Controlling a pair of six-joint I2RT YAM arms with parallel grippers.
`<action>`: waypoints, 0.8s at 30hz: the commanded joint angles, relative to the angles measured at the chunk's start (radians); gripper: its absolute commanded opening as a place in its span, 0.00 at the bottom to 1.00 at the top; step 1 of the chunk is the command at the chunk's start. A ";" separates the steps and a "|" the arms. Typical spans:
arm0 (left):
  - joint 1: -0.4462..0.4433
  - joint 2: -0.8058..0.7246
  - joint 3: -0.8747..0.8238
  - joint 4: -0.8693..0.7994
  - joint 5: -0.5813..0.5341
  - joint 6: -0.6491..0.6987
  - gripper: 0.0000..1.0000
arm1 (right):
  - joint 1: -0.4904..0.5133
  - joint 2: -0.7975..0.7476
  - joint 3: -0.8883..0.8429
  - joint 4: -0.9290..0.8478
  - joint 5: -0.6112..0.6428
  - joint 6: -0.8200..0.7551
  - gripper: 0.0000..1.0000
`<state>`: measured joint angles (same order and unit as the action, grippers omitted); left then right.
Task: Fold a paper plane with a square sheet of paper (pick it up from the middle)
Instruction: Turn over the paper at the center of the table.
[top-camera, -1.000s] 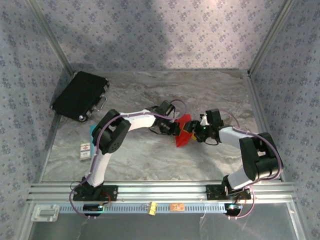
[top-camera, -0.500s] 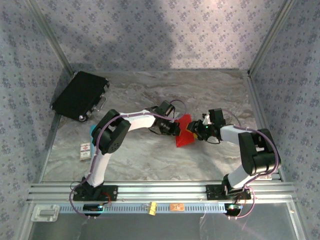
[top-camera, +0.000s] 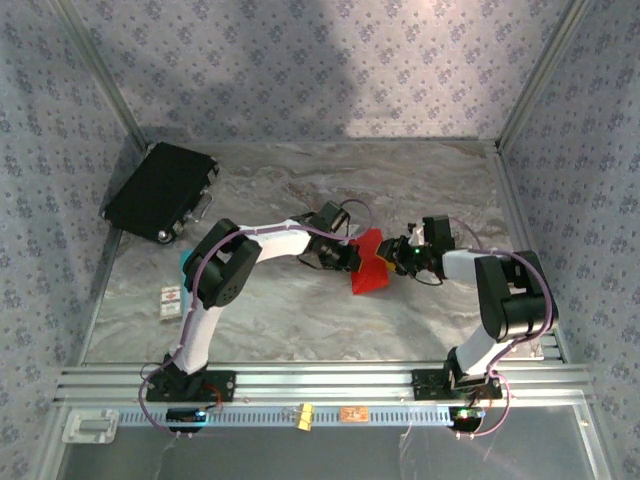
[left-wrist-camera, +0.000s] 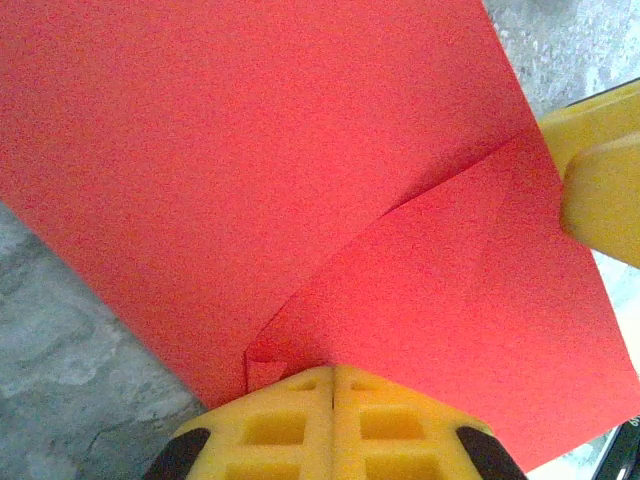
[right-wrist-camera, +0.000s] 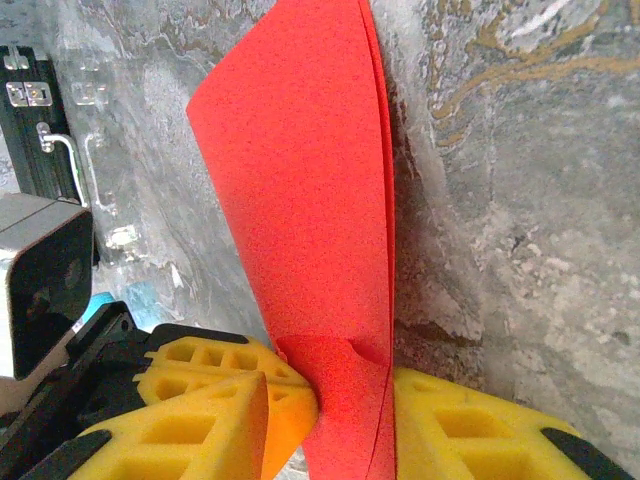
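1. A black case (top-camera: 160, 192) lies at the far left corner of the marble-patterned surface (top-camera: 300, 320), against the wall. From above its lid looks closed, so you cannot tell what is inside.
2. The red sheet of paper (top-camera: 370, 262) is near the middle of the surface, a little to the right, between your two hands. It is well apart from the case.
3. The sheet is partly folded. In the left wrist view the paper (left-wrist-camera: 300, 180) spreads wide, with one flap lying over the rest and a crease running up to the right.
4. In the right wrist view the paper (right-wrist-camera: 310, 200) stands on edge as a tall doubled strip and casts a shadow on the marble beside it. You cannot tell whether its far end touches the surface.
5. Your left hand (top-camera: 345, 258) is clenched on the sheet. In its own camera the two yellow fingers (left-wrist-camera: 280, 430) press flat together, and the paper's folded corner comes out from between them.
6. Your right hand (top-camera: 397, 255) is closing on the sheet from the opposite side. In its own camera one yellow finger (right-wrist-camera: 470, 430) sits on each side of the red strip, the left one clear of it.
7. Your left arm rises from its base at the near left, bends sharply at the elbow, and stretches its white forearm to the right toward the paper.
8. Your right arm rises from its base at the near right, folds over, and reaches low to the left. The two hands face each other across the sheet.
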<state>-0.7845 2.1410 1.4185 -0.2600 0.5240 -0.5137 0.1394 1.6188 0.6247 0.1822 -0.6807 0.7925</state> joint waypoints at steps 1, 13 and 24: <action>0.002 0.003 -0.020 -0.038 -0.024 0.004 0.06 | -0.009 0.028 0.003 0.023 -0.031 -0.019 0.35; 0.001 -0.016 -0.026 -0.026 -0.027 -0.008 0.06 | -0.031 0.082 0.000 0.068 -0.076 -0.043 0.15; -0.002 -0.149 -0.069 0.015 -0.045 -0.018 0.22 | -0.029 0.040 0.010 0.001 -0.034 -0.079 0.02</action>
<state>-0.7856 2.0853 1.3674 -0.2405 0.5037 -0.5354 0.1154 1.6894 0.6247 0.2317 -0.7280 0.7433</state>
